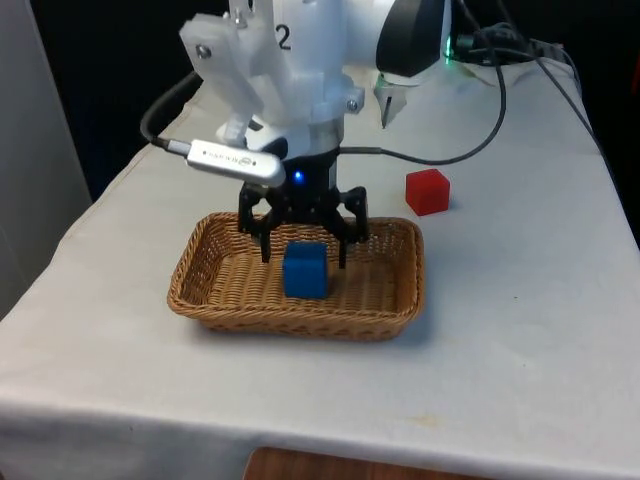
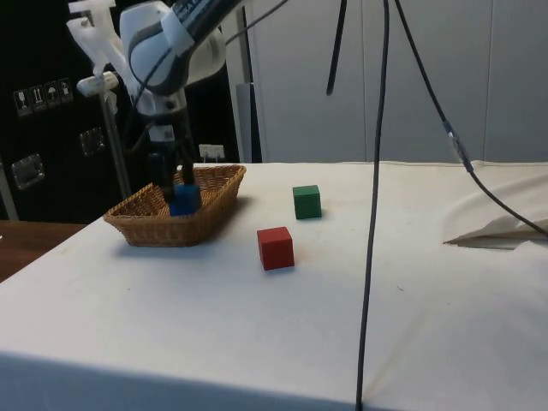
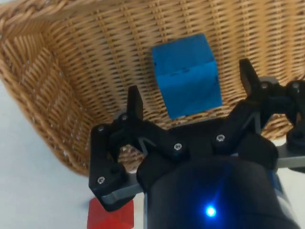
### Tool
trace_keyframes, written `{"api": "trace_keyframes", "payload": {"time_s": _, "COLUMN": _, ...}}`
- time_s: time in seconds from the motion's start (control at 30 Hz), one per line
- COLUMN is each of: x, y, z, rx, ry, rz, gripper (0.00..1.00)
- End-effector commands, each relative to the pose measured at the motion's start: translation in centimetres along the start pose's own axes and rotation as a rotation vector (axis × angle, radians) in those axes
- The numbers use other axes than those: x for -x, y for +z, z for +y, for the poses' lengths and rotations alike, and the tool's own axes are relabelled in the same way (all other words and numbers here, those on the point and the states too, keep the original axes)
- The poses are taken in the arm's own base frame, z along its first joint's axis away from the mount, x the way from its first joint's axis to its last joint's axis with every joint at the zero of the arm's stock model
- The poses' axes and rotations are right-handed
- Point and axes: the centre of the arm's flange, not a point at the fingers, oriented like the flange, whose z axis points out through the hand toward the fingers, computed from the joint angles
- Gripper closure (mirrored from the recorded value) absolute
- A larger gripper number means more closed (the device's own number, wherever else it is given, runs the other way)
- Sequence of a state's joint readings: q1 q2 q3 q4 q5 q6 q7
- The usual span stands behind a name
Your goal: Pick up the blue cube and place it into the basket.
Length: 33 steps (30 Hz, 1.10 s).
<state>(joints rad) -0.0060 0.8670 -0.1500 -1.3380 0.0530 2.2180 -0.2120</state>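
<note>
We see the end effector (image 1: 304,243) hanging low over the wicker basket (image 1: 210,300), its two black fingers (image 3: 135,102) spread wide and gripping nothing. The blue cube (image 1: 305,270) sits on the basket floor directly beneath the gap between the fingers; in the wrist view the blue cube (image 3: 187,75) lies between the two fingertips with woven floor visible on either side of it, so neither finger touches it. In the side view the end effector (image 2: 172,177) reaches down inside the basket (image 2: 151,229), and the cube (image 2: 184,199) shows just below the fingertips, partly screened by the basket's near wall. Beyond the basket, away from the end effector, a red cube (image 1: 428,191) rests on the bench (image 1: 520,330); the wrist view cuts it off to a small red corner (image 3: 110,216). A green cube (image 2: 306,201) stands on the bench further off, and in the front view we cannot make it out behind the arm.
</note>
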Motion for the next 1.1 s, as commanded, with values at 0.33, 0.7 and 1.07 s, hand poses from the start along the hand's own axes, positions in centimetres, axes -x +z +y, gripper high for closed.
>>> {"api": "trace_keyframes", "payload": {"time_s": 0.33, "x": 0.0, "y": -4.0, "z": 0.1, "rx": -0.005, "ry": -0.003, "rz": -0.002, "gripper": 0.00}}
{"api": "trace_keyframes", "payload": {"time_s": 0.7, "x": 1.3, "y": -6.9, "z": -0.4, "rx": -0.009, "ry": -0.011, "rz": -0.002, "gripper": 0.00}}
{"api": "trace_keyframes", "payload": {"time_s": 1.07, "x": 3.4, "y": -8.8, "z": -1.5, "rx": -0.023, "ry": -0.015, "rz": -0.018, "gripper": 0.00}}
